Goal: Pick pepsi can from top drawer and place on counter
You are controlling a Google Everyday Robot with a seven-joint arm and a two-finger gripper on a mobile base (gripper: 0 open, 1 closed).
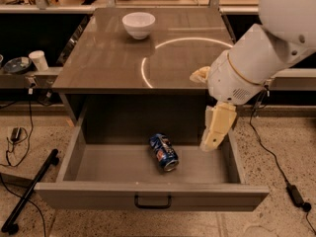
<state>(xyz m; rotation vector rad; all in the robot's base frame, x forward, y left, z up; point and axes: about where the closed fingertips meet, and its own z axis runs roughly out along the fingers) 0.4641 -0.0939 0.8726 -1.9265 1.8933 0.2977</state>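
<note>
White bowl, paper cup on left ledge, black rod on floor.

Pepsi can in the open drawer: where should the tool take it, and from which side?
Take the pepsi can around its blue mid-body, coming straight down from above. It lies on its side on the top drawer floor, ends pointing roughly back and front, so close across its width. The tool hangs beside it over the drawer.
</note>
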